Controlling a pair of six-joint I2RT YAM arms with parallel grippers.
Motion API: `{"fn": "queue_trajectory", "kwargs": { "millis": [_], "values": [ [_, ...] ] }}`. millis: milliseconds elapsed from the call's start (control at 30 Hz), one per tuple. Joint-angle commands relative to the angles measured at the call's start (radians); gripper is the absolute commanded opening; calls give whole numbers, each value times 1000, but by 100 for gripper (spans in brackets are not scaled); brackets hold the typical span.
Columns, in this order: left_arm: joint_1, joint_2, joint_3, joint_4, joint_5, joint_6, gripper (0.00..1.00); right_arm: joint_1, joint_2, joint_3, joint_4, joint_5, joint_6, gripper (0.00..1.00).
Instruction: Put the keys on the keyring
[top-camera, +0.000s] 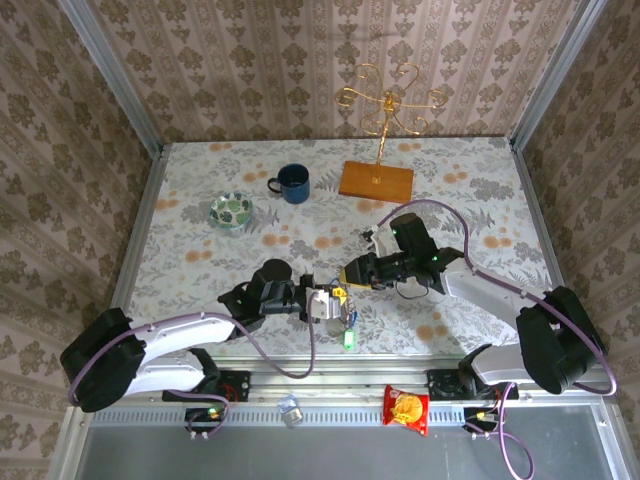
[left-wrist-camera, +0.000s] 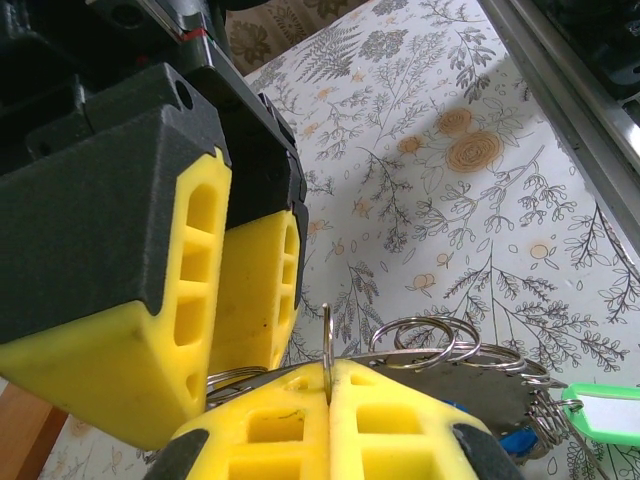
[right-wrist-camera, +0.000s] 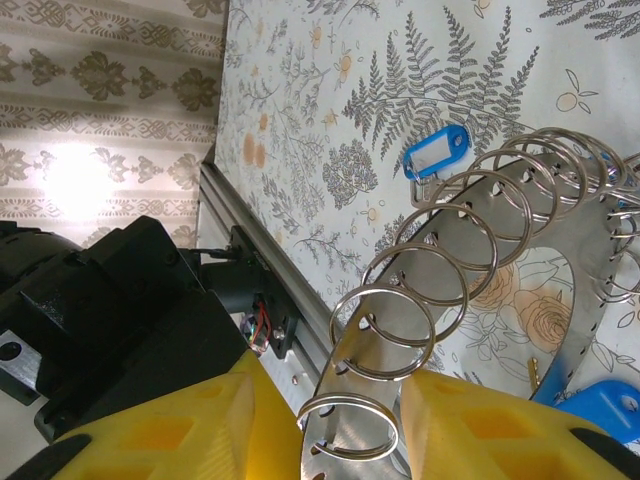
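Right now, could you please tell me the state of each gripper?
Left gripper: closed on the keyring.
Right gripper: the keyring sits between its fingers; it is not clamped yet.

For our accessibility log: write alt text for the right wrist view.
A silvery keyring strung with wire loops rises from between the right gripper's yellow fingers. A blue tag sits by its upper edge, against the fern-print table.

White-black arms, purple cables, yellow gripper pads
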Motion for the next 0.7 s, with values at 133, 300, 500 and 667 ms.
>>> {"fn": "queue_trajectory", "kwargs": {
  "millis": [133,300,500,667],
  "values": [
    [-11,-12,-7,10,-4,21,0,5,-22,-16,3,-29,-1,37],
    [-13,-13,-7,8,-6,19,0,6,-31,-15,-5,-29,-3,32],
    [-13,-12,-7,7,-5,19,0,4,-50,-7,-23,-28,-7,29],
    [-13,-12,-8,7,-7,21,0,4,-58,-1,-40,-24,-13,27]
  ]
}}
